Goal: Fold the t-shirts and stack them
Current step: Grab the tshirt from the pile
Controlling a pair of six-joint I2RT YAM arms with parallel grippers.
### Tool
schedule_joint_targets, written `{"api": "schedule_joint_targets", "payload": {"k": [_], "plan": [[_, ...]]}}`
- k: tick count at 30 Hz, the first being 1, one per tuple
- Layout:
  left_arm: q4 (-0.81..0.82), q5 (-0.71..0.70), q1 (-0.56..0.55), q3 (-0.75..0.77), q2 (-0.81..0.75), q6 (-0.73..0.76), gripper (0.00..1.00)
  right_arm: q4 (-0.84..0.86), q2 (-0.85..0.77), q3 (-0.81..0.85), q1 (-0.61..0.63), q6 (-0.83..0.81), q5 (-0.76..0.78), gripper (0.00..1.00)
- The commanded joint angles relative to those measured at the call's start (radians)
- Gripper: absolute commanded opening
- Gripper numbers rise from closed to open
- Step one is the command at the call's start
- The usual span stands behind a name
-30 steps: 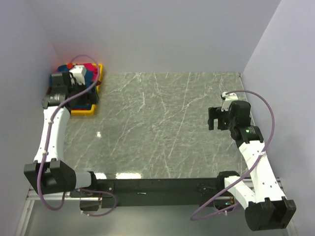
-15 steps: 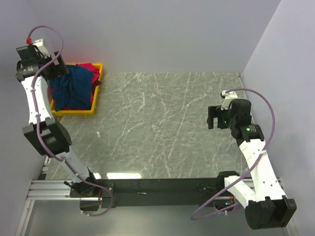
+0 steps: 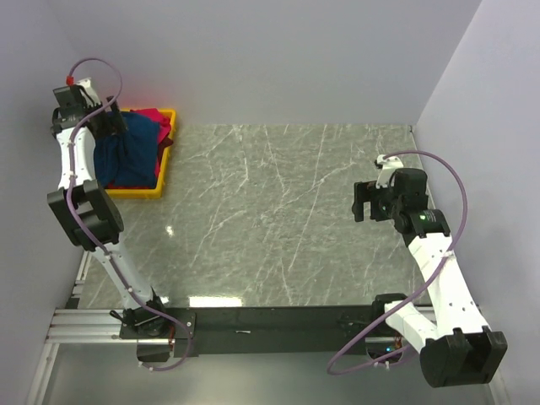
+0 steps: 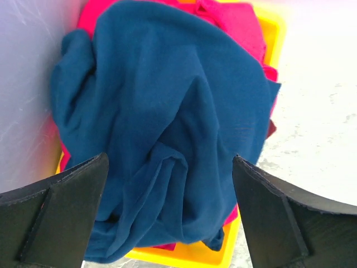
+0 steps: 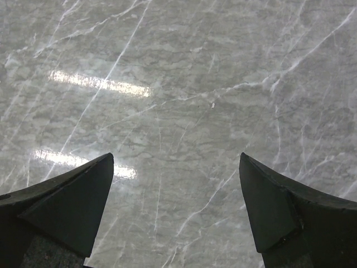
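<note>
Your left end effector (image 4: 170,161) hovers released above the navy t-shirt (image 4: 167,95), which is heaped on the red-pink t-shirt (image 4: 240,22) in the far-left yellow bin (image 4: 184,254). Your right end effector (image 5: 176,159) hangs released over the counter (image 5: 184,84).

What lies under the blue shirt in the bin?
A red-pink shirt peeks out at the edges of the blue shirt. The blue cloth covers most of it and the floor of the yellow bin, so anything else is hidden.

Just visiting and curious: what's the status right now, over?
Left gripper open above yellow bin. Right gripper open over marble table. Navy t-shirt bunched atop red-pink t-shirt in the bin, neither folded. Nothing blocking.
</note>
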Motion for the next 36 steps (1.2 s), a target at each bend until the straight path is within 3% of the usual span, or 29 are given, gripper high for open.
{"api": "schedule_joint_targets", "payload": {"k": [1,4,7,11,13,14,16,17,21,25,33,36], "plan": [[0.085,-0.077,-0.015,-0.015,0.004,-0.021,0.99,0.018,0.006,0.03,0.004,0.004,-0.013,1.0],[0.072,-0.157,-0.018,0.022,0.056,-0.037,0.98,0.015,0.014,0.031,0.004,0.004,-0.013,1.0],[0.059,-0.187,-0.016,0.044,0.091,-0.037,0.88,0.016,0.011,0.028,0.004,0.002,-0.009,1.0],[0.059,-0.191,-0.016,0.044,0.101,-0.038,0.59,0.015,0.015,0.026,0.004,0.004,-0.006,1.0],[0.046,-0.182,-0.016,0.056,0.11,-0.038,0.51,0.013,0.014,0.029,0.006,0.004,-0.006,1.0],[0.035,-0.164,-0.018,0.077,0.114,-0.04,0.36,0.013,0.014,0.031,0.004,0.004,-0.007,1.0],[-0.007,-0.136,-0.016,0.105,0.119,-0.047,0.17,0.012,0.015,0.034,0.006,0.004,-0.004,1.0],[-0.025,-0.119,-0.016,0.132,0.111,-0.055,0.0,0.012,0.015,0.036,0.004,0.004,-0.003,1.0],[-0.033,0.021,-0.025,0.136,0.009,-0.098,0.0,0.009,0.015,0.039,0.006,0.005,-0.006,1.0],[0.012,0.073,-0.047,0.128,-0.134,-0.124,0.0,0.01,0.012,0.04,0.004,0.009,-0.012,1.0],[-0.034,0.16,-0.201,0.333,-0.269,-0.087,0.0,0.01,0.018,0.043,0.006,0.01,-0.015,1.0],[0.03,0.195,-0.24,0.354,-0.323,-0.138,0.0,0.009,0.017,0.048,0.004,0.01,-0.009,1.0]]}}
